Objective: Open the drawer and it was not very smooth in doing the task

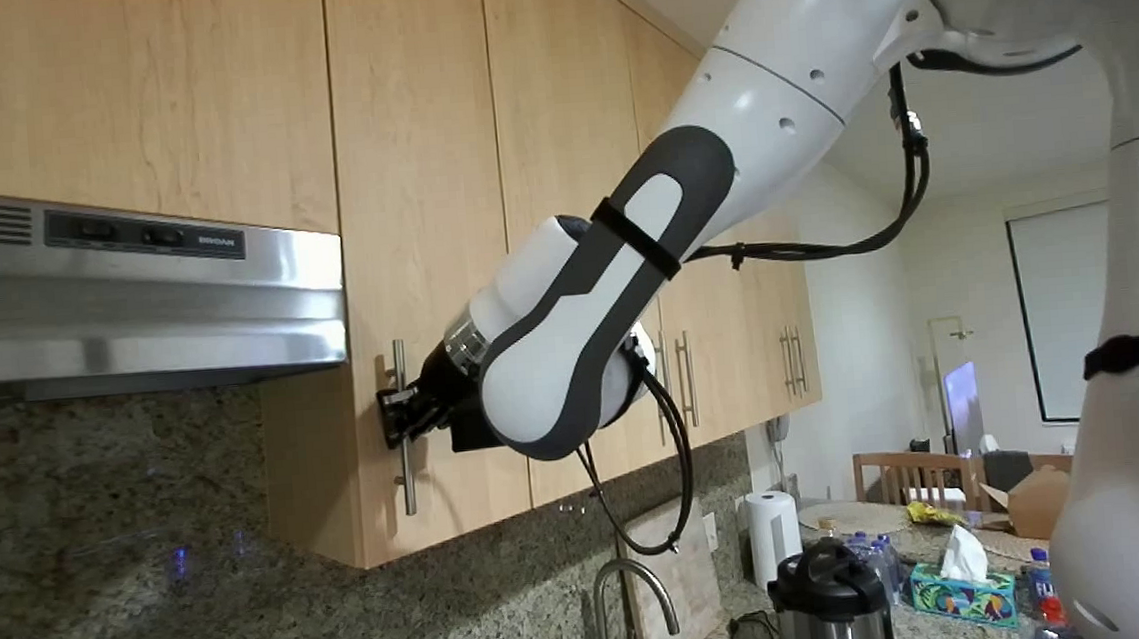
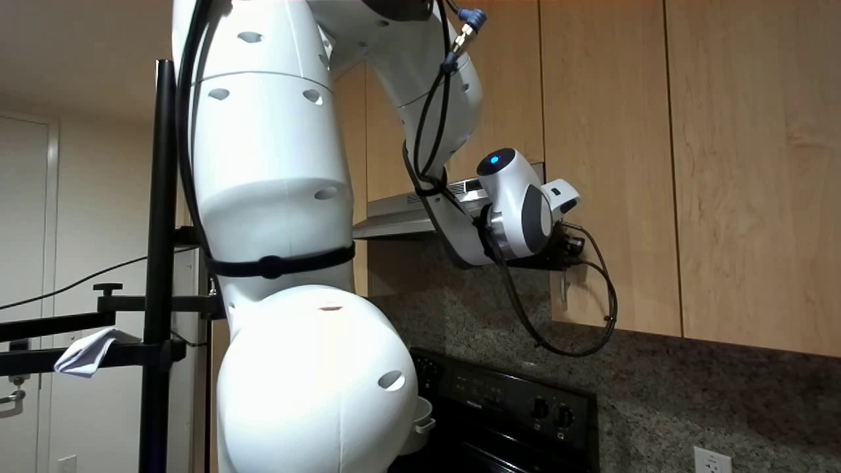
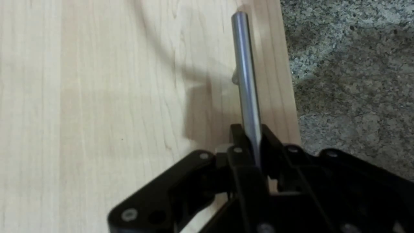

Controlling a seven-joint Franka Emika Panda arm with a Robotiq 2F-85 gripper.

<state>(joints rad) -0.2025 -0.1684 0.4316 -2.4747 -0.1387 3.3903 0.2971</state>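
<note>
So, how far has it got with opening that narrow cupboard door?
Looks done: reaching the silver handle, which runs between the jaws in the wrist view. In hand: the grip; the jaws look closed on that handle. Left: swinging the narrow door open. It looks shut, its bottom edge in line with the next door in an exterior view.
</note>
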